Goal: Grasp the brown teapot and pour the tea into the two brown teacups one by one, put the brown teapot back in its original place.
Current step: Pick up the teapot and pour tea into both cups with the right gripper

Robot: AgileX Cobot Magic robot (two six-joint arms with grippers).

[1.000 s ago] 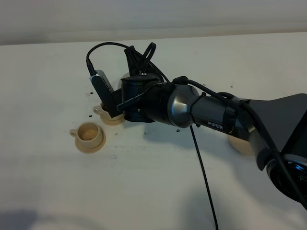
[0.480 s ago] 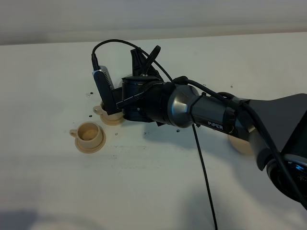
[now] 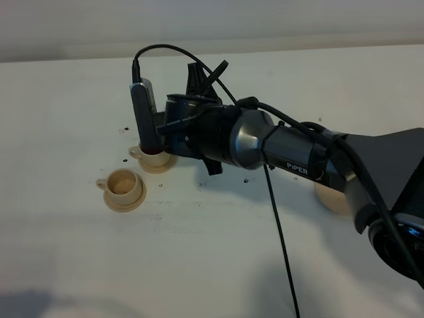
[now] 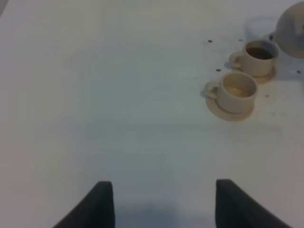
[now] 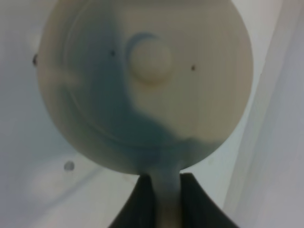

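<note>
The brown teapot point(image 5: 142, 85) fills the right wrist view from above, its knobbed lid facing the camera. My right gripper point(image 5: 166, 192) is shut on its loop handle. In the high view the right wrist hides the pot just above the far teacup point(image 3: 149, 159). That far teacup point(image 4: 259, 56) holds dark tea. The near teacup point(image 3: 122, 187) point(image 4: 236, 90) stands on its saucer, pale inside. The teapot's edge point(image 4: 292, 28) shows beside the far cup. The original place, a flat tan saucer point(image 3: 331, 199), lies half hidden behind the right arm. My left gripper point(image 4: 164, 209) is open over bare table.
A black cable point(image 3: 281, 245) hangs from the right arm across the white table point(image 3: 199, 265). Small dark specks dot the surface around the cups. The right arm reaches in from the right edge.
The right wrist has rolled, bringing its camera housing from leaning left to nearly upright over the far cup. The cups have not moved.
</note>
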